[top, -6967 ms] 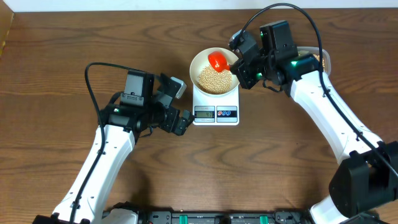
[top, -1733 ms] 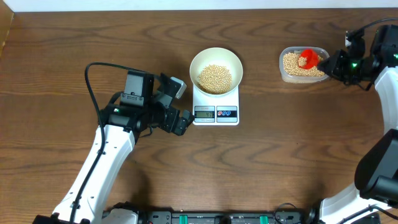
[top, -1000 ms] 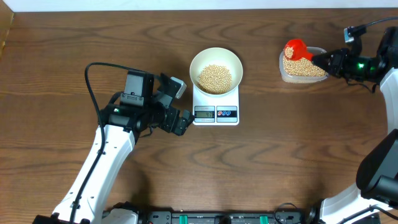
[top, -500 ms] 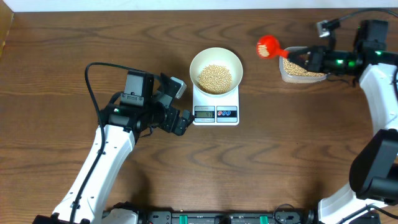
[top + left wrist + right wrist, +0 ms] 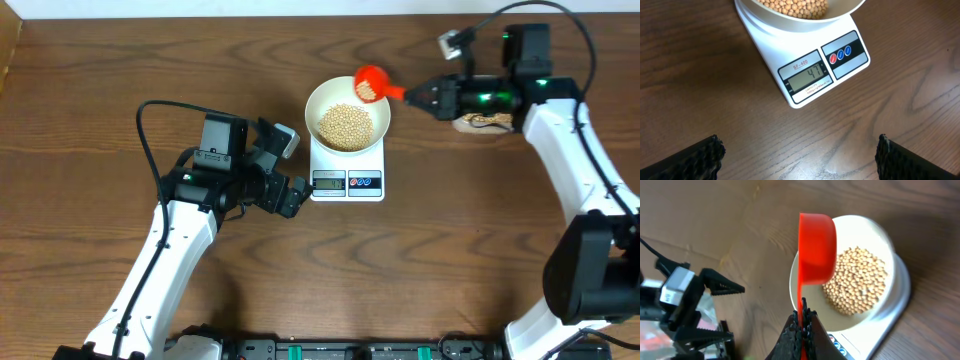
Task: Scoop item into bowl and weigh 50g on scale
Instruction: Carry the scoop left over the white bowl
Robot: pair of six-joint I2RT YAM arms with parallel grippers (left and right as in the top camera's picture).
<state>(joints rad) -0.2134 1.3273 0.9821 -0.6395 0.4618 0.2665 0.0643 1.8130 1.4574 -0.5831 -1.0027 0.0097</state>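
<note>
- Your brown wooden table (image 5: 120,60) carries everything.
- The small white rectangular digital scale (image 5: 347,165) sits mid-table, and you can read 47 on its display.
- The round plain white bowl (image 5: 318,100) stands on the scale's 12 o'clock end.
- Your left gripper (image 5: 290,168) is spread wide and empty, near the scale's 9 o'clock side but apart from it.
- Your right gripper (image 5: 425,97), at the bowl's 2 o'clock, is clenched on the handle of the red plastic scoop (image 5: 370,83).
- The scoop hangs over the bowl's 1 o'clock rim with a few beans inside.
- The small round pale-tan beans (image 5: 345,125) are heaped in the bowl.

Likely a robot lab (bare wooden table (image 5: 90,70), cabled arms (image 5: 170,250)).
</note>
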